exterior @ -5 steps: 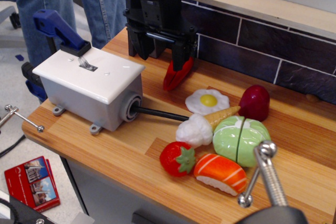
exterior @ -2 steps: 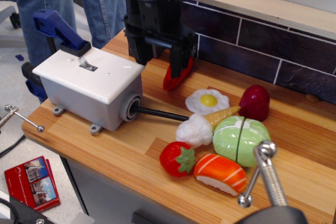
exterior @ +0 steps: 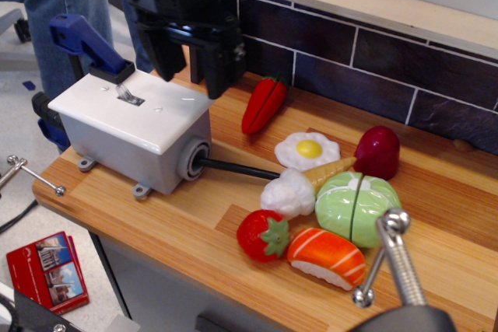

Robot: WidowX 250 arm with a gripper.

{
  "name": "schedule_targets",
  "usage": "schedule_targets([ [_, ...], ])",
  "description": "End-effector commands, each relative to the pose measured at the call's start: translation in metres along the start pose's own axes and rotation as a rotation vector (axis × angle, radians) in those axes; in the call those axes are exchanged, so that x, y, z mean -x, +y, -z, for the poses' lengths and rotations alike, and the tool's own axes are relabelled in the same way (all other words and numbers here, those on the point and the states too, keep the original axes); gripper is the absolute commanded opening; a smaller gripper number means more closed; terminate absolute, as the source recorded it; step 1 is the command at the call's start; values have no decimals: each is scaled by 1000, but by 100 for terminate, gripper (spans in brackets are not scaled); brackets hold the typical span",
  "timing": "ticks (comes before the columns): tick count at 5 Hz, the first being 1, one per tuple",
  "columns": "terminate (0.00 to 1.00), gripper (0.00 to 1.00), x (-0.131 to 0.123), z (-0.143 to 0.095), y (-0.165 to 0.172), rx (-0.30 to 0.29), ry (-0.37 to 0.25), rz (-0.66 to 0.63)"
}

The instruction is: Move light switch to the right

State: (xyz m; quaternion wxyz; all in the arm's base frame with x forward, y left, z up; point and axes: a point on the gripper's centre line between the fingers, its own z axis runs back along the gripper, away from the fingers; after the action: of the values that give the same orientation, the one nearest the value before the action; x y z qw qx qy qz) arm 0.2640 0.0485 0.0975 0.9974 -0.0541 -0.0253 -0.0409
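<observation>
Looking at the light switch (exterior: 127,94): you've got the small metal lever sticking up from its slot in the white plate (exterior: 132,106) on top of the grey box (exterior: 132,145), near the box's back-left end, just beside the blue clamp handle (exterior: 87,46). The gripper (exterior: 189,75) hangs above the box's back right edge, jaws apart, nothing in them, not touching the lever. Toy food sits to the right on the wooden counter (exterior: 194,231): a red chili (exterior: 263,105), a fried egg (exterior: 307,150), a strawberry (exterior: 263,235).
</observation>
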Motion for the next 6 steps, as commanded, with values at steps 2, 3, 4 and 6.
schedule_targets([
  [2, 0, 100, 28, -1, 43, -45, 25, 41],
  [3, 0, 100, 29, 2, 52, -53, 27, 41],
  [4, 0, 100, 29, 7, 58, -76, 15, 53],
  [6, 0, 100, 28, 17, 56, -83, 21, 55],
])
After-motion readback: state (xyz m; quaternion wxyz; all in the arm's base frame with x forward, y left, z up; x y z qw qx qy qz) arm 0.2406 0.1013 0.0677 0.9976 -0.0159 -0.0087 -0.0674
